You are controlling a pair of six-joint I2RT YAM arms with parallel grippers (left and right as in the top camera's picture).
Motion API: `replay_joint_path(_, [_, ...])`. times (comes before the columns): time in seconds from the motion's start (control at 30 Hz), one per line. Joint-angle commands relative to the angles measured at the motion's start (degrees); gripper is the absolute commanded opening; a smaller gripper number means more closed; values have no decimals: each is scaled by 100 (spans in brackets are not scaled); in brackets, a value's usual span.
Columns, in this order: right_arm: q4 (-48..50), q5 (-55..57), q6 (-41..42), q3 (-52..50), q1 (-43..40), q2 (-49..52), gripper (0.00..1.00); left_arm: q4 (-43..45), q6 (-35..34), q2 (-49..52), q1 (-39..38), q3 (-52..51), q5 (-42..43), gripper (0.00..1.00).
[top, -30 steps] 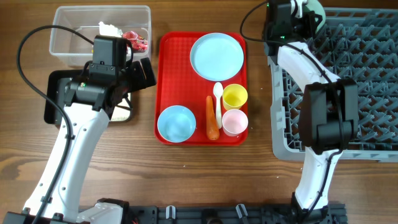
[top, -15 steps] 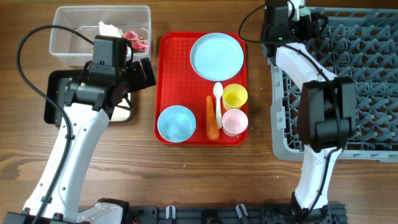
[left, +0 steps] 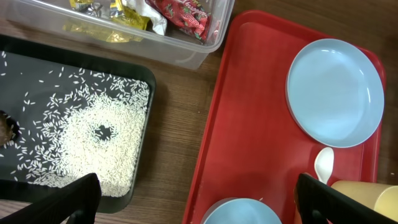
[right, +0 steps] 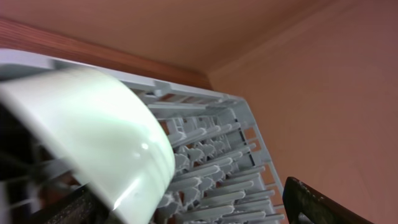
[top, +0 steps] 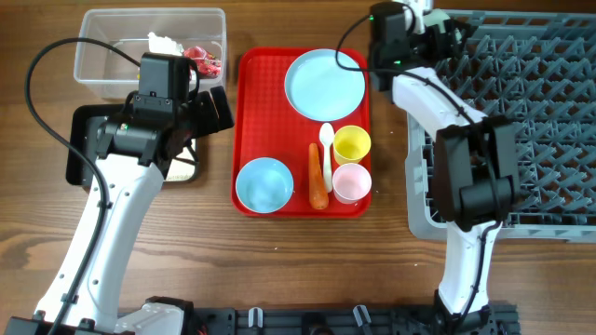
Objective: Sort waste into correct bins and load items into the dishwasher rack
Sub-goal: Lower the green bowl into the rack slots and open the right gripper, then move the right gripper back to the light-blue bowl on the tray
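Square grey plastic rack [top: 521, 112] is holding a pale green bowl [right: 93, 137], right gripper [right: 199, 205] gaping wide beside it. Flat red tray [top: 256, 121] is carrying an orange carrot [top: 318, 181]. Clear plastic tub [top: 102, 60] is holding crinkled wrappers [top: 203, 60], black tray [left: 37, 62] loose rice [left: 93, 134], left gripper [left: 205, 199] hanging open above; wooden table [top: 298, 261] underneath

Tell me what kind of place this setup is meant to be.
Probably a lab mock-up of a dish-clearing station: a red tray with a blue plate on a wooden table, a grey dishwasher rack beside it, and a black tray of rice by a clear tub of wrappers.
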Motion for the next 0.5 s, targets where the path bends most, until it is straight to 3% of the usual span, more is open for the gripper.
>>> replay_joint_path(0.0, [7,160,155,2,212,98,89,-2,-50,44,28,-4,-35,100])
replay_joint_path(0.3, [37,160,345,2,686,83,89,-2,-50,44,28,-4,-35,100])
replay_joint_path(0.47, [-37,157,1003,2,1060,-109,89,-2,-52,44,28,-4,-35,100])
